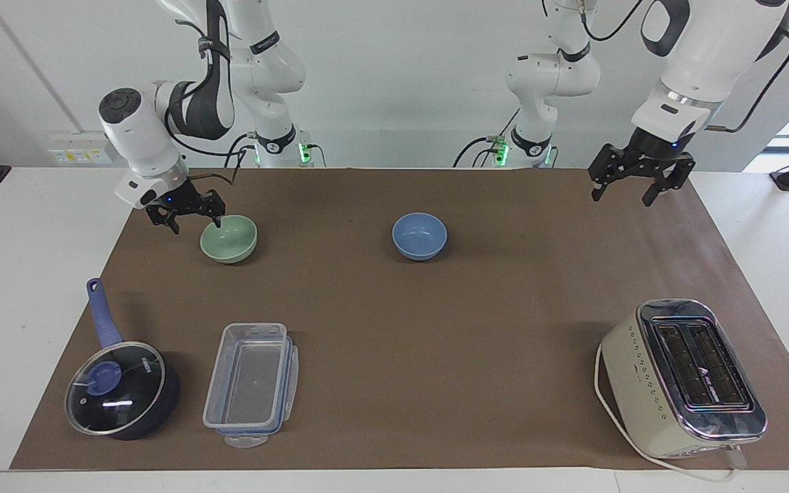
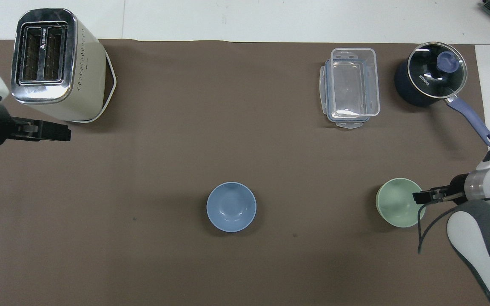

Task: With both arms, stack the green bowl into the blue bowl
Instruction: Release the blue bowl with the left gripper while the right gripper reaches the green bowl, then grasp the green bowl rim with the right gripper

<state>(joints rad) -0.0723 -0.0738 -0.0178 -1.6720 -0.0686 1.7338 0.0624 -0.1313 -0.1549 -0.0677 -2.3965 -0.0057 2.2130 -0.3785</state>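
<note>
The right end effector (image 1: 185, 218) is hanging low at the rim of the green bowl (image 1: 229, 238), on the edge toward the right arm's end of the worktop (image 1: 38, 226). Its fingers are standing apart, one of them (image 1: 217, 220) showing at the bowl's rim while the other is staying outside the bowl. From overhead the same end effector (image 2: 424, 196) is overlapping that edge of the green bowl (image 2: 398, 203), and whether it is actually touching the rim cannot be told. The bowl is sitting upright on the brown mat (image 1: 394, 322).

The left end effector (image 1: 641, 183) is hovering high over the corner of the mat at the left arm's end, its fingers spread wide and carrying nothing. Overhead, it (image 2: 51, 131) is showing just beside the toaster (image 2: 55, 63).

The blue bowl (image 1: 420, 235) is resting upright near the middle of the mat, well apart from the green bowl and from both end effectors, about as near to the robots as the green bowl is.

Farther from the robots, a dark-blue saucepan (image 1: 120, 383) with a glass lid is lying at the right arm's end, with a clear plastic container (image 1: 252, 383) beside it. The toaster (image 1: 685, 376) is standing at the left arm's end, its white cord (image 1: 600, 397) trailing around it.
</note>
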